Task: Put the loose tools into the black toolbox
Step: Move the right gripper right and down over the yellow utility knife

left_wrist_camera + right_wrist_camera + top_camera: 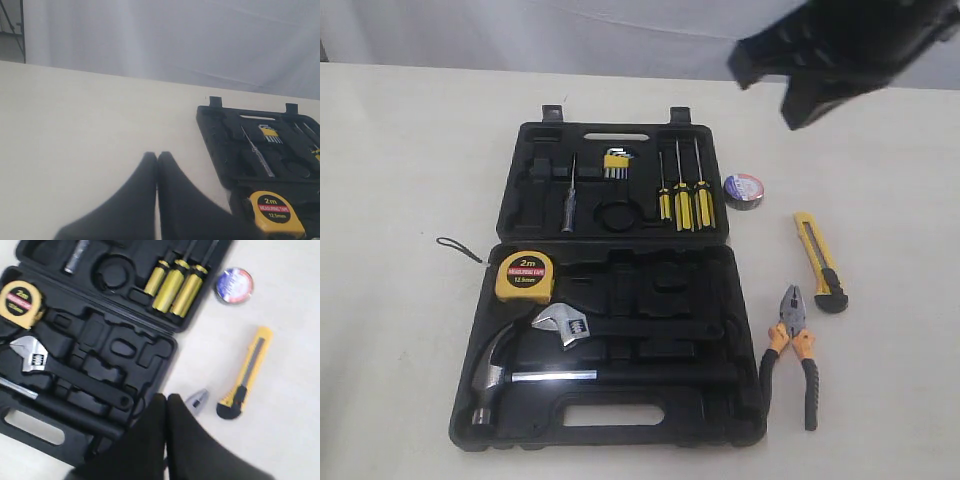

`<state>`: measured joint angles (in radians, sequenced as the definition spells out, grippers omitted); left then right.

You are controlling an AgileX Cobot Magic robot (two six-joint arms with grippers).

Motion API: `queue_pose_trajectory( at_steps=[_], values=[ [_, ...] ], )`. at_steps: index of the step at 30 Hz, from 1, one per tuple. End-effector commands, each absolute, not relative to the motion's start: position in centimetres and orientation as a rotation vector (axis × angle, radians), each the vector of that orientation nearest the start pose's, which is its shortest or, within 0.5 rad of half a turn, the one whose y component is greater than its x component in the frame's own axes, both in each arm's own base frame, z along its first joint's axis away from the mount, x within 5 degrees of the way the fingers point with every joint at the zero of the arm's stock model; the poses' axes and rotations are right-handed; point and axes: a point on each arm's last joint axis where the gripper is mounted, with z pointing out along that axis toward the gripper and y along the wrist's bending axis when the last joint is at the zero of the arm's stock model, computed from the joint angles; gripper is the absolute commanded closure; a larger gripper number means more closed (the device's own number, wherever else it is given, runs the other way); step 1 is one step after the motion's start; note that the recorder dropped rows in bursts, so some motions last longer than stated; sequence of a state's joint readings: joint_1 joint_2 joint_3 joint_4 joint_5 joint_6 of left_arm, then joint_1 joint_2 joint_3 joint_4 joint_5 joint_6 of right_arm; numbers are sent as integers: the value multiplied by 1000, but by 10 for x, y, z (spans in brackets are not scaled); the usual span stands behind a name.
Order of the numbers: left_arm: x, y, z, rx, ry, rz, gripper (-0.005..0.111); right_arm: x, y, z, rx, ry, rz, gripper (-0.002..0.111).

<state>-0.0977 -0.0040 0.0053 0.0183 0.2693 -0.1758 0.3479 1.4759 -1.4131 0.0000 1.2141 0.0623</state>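
Note:
The black toolbox (620,300) lies open on the table. The yellow tape measure (525,275) rests at the tray's back left corner. To the right of the box, on the table, lie the small tape roll (744,190), the yellow-black utility knife (818,262) and the orange-black pliers (792,350). My right gripper (166,397) is shut and empty, hovering over the box's right edge near the pliers' nose (197,401) and the knife (245,375). The left gripper (156,155) is shut and empty above bare table, left of the toolbox (235,150) and tape measure (276,210).
A steel hammer (520,375) and adjustable wrench (565,325) sit in the tray. Yellow-handled screwdrivers (682,200) and hex keys (615,165) are held in the lid. My right arm (840,60) hangs dark and blurred over the table's back right. A white backdrop stands behind.

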Motion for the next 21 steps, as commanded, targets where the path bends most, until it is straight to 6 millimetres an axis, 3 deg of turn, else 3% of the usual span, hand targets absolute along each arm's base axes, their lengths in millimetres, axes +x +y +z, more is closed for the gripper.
queue_pose_trajectory(
  at_steps=[1, 8, 16, 21],
  values=[
    [55, -5, 189, -51, 1757, -185, 107, 268, 63, 335, -218, 2818, 58, 109],
    [55, -5, 189, -51, 1757, -185, 107, 289, 34, 290, -115, 2866, 19, 106],
    [55, -5, 189, -51, 1757, -185, 107, 322, 33, 230, -152, 3001, 10, 68],
    [55, -5, 189, -51, 1757, -185, 107, 334, 33, 197, -122, 3073, -1, 65]
  ],
)
